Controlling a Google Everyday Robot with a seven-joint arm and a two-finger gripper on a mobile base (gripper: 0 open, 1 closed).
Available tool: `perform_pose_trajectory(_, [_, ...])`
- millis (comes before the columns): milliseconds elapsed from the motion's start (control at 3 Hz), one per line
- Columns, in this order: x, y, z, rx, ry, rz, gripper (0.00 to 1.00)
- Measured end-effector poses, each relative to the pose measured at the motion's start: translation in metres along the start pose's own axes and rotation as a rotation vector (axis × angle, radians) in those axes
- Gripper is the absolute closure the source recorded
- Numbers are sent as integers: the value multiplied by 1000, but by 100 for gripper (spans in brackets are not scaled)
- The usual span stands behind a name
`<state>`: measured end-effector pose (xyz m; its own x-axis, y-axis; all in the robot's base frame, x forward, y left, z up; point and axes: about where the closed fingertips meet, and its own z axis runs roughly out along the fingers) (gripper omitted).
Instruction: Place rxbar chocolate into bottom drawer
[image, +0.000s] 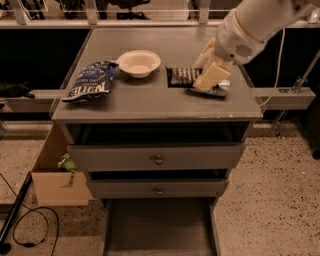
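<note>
grey cabinet top (150, 97) carries chip bag (90, 82), white bowl (138, 62), rxbar chocolate (182, 76) and foil packet (216, 91), fingers (214, 75) shut over the bar

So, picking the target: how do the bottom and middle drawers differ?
The bottom drawer is pulled far out, floor showing; the middle drawer only slightly. The middle drawer shows a round knob; the bottom drawer none. Both grey. The claw hangs by the rxbar chocolate on top.
</note>
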<state>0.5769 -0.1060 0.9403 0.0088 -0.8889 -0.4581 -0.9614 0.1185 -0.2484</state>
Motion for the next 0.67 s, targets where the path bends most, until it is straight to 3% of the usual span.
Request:
perform_pose_trajectory(333, [10,64,-26,20,-46,16,100])
perform_pose_trajectory(667, [57,144,-16,-37,14,94,100])
